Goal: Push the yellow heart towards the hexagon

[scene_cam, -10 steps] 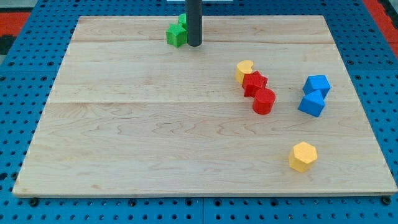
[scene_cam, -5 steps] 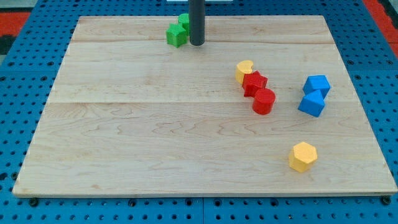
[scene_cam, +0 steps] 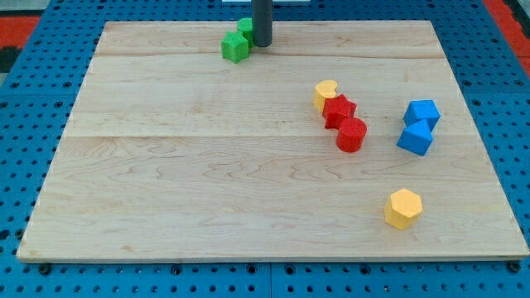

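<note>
The yellow heart [scene_cam: 325,93] lies right of the board's middle, touching a red star-like block [scene_cam: 339,110] on its lower right. The yellow hexagon [scene_cam: 403,208] sits near the view's bottom right, well apart from the heart. My tip [scene_cam: 262,45] is at the view's top, just right of two green blocks [scene_cam: 236,43], far up and left of the heart. The rod hides part of the upper green block.
A red cylinder-like block [scene_cam: 352,134] sits below the red star. Two blue blocks [scene_cam: 422,112] [scene_cam: 415,137] stand touching at the right. The wooden board [scene_cam: 166,165] lies on a blue pegboard.
My tip has moved a little up and to the right, towards the board's top edge. No block has moved.
</note>
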`<state>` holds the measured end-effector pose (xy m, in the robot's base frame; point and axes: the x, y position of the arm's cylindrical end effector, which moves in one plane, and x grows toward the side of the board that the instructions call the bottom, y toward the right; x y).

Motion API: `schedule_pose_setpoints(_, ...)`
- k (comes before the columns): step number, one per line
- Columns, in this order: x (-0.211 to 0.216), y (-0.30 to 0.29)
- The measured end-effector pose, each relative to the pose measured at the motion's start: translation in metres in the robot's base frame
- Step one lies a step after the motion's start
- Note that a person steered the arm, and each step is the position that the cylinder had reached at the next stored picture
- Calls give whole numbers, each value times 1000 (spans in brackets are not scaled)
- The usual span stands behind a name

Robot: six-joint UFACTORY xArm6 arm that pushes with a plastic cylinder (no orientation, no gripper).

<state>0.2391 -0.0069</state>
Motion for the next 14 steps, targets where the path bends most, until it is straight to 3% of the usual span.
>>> schedule_pose_setpoints(5,26,10)
schedule_pose_setpoints(7,39,105)
schedule_pose_setpoints(8,79,108)
schedule_pose_setpoints(10,157,48)
schedule_pose_setpoints(14,278,68)
